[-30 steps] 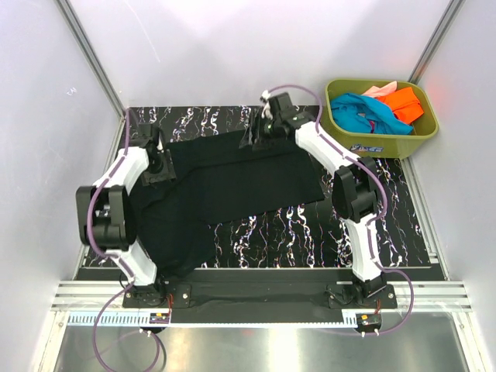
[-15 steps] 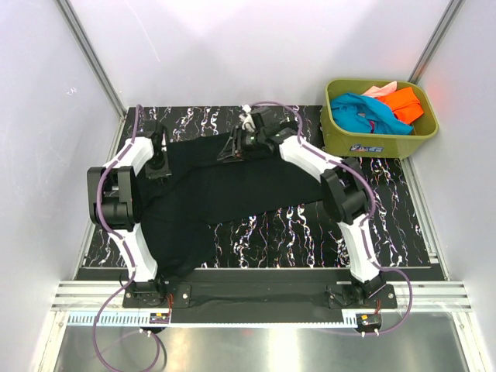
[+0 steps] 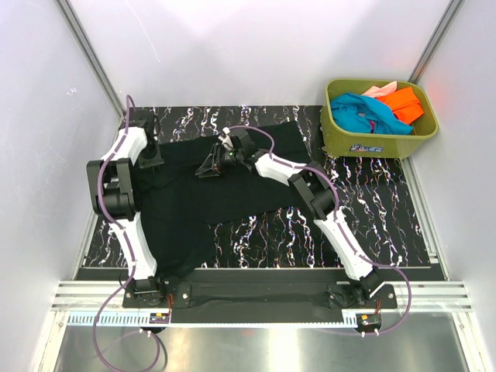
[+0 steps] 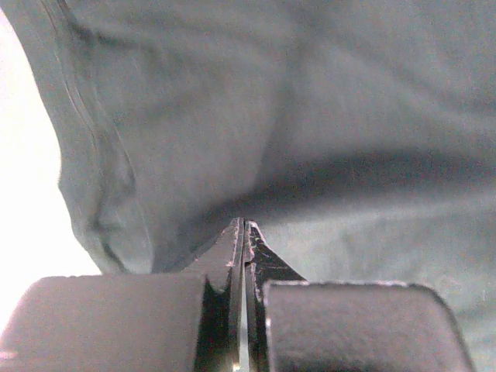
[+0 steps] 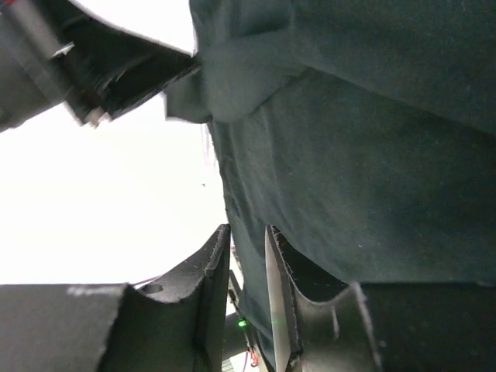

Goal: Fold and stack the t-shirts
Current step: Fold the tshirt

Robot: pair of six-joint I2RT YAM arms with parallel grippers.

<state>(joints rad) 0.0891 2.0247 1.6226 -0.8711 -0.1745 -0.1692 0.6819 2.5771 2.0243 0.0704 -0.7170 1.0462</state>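
Observation:
The large black t-shirt (image 3: 232, 194) lies spread over the marbled table, its left part bunched. My left gripper (image 3: 149, 155) is at the shirt's far left edge. In the left wrist view its jaws (image 4: 243, 226) are shut, with the cloth (image 4: 310, 116) in loose folds beneath their tips. My right gripper (image 3: 208, 169) is over the shirt's upper middle. In the right wrist view (image 5: 246, 232) its fingers stand close together with the hem of the shirt (image 5: 372, 170) showing beyond them. The teal (image 3: 360, 112), orange (image 3: 404, 102) and pink (image 3: 380, 89) t-shirts lie crumpled in the tub.
The olive-green tub (image 3: 422, 133) stands at the far right corner of the table. White walls close in the left, back and right sides. Bare marbled tabletop (image 3: 263, 232) shows in front of the shirt and towards the right.
The left gripper has closed, and the right has partly closed. The right arm swung left from the shirt's far edge to its upper middle. The left gripper moved a little farther back, and the shirt's far edge stayed in place.

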